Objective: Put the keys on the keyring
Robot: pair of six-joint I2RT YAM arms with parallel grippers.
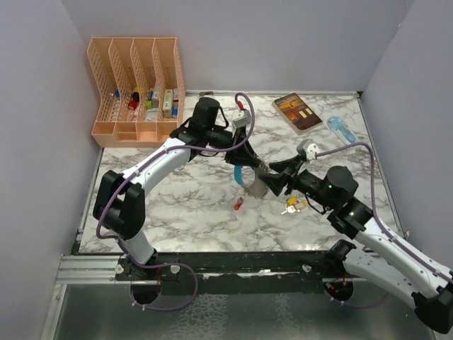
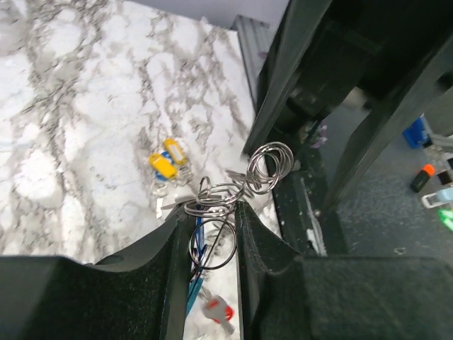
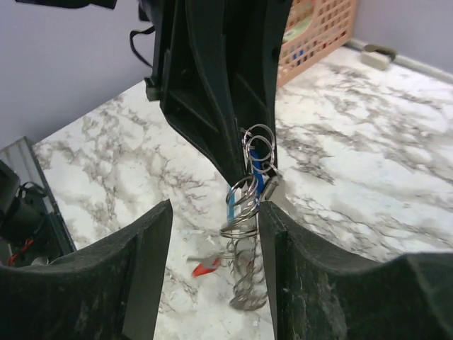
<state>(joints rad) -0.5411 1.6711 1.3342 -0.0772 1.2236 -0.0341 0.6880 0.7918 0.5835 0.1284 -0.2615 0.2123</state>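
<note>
While left gripper clamps the thin metal keyring with light-blue piece, right gripper stands released: unsupported, keyring may twist loose.

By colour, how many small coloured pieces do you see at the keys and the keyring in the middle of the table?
Yellow tags: 2
Red tag: 1
Light-blue piece on the keyring: 1
Blue piece between the yellow tags: 1
Total: 5
</note>
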